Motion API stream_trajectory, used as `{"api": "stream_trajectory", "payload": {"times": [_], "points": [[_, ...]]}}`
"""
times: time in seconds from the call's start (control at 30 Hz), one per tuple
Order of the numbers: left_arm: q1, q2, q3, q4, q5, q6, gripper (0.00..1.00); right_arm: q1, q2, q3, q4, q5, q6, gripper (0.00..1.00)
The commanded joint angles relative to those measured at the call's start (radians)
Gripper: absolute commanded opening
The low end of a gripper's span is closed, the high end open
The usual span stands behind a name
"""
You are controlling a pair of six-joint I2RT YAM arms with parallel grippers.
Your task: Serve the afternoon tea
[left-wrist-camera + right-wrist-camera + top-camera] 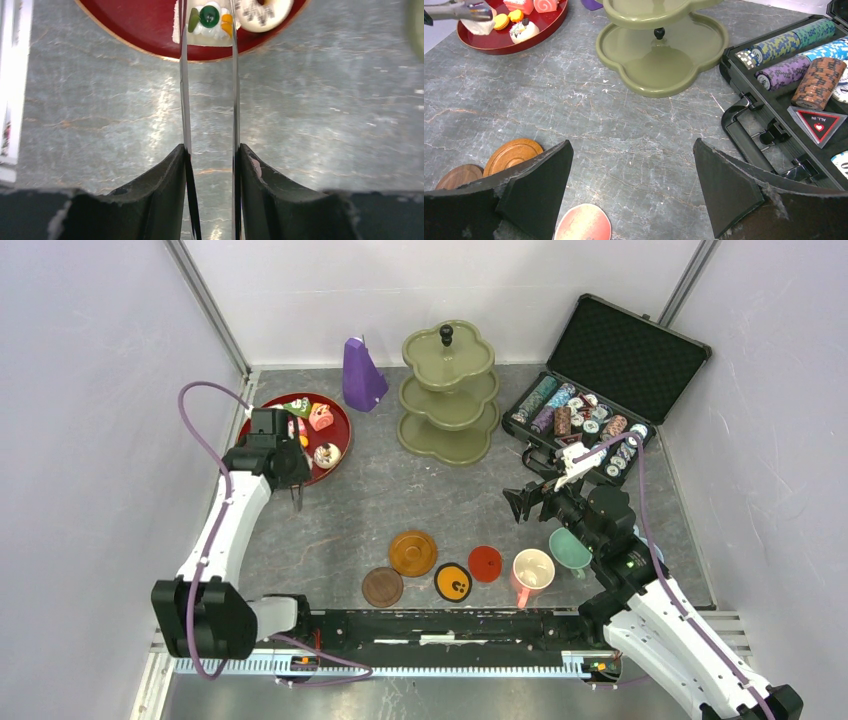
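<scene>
Left wrist view: metal tongs [183, 100] squeezed in part-closed left gripper [211, 155], tips flanking white cake [209, 22] on red tray [130, 22], presumably for lifting to olive stand [450, 390], well apart; right gripper [633, 145] fully spread, empty.

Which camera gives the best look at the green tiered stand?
The top view: the whole stand, all three tiers and the knob. The right wrist view cuts off the stand above its lower tiers. The left wrist view shows at most a blurred green edge.

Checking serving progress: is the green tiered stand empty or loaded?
Empty. All three tiers of the stand look bare from above; the cakes sit on the red tray.
</scene>
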Motion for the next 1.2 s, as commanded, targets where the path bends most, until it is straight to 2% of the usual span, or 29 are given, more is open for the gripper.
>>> {"api": "stream_trajectory", "payload": {"times": [0.0,0.07,0.2,0.3,0.43,0.57,0.8,0.9,1.17], "points": [[-0.007,-0.077,0.064,0.052,0.167,-0.032,0.44,-0.003,-0.001,0.017,0.021,-0.006,0.006,0.98],[-0.035,-0.081,0.063,0.089,0.215,-0.075,0.44,-0.003,0.002,0.019,0.023,-0.007,0.007,0.98],[-0.171,-0.054,0.055,0.208,0.191,-0.130,0.44,-0.003,0.009,0.020,0.027,-0.009,0.013,0.98],[-0.257,0.005,0.041,0.343,0.191,-0.191,0.45,-0.003,0.013,0.025,0.027,-0.013,0.014,0.98],[-0.319,0.083,-0.029,0.605,0.205,-0.241,0.45,-0.003,0.007,0.031,0.018,-0.005,0.016,0.98],[-0.364,0.166,-0.086,0.824,0.191,-0.231,0.45,-0.003,0.009,0.039,0.016,0.003,0.017,0.98],[-0.396,0.285,-0.156,1.114,0.178,-0.189,0.44,-0.003,0.012,0.030,-0.007,0.010,0.015,0.98],[-0.409,0.335,-0.165,1.186,0.133,-0.155,0.44,-0.004,0.013,0.024,-0.013,0.007,0.019,0.98],[-0.414,0.461,-0.168,1.344,0.124,-0.133,0.45,-0.003,0.022,0.025,-0.027,0.002,0.028,0.98]]}}
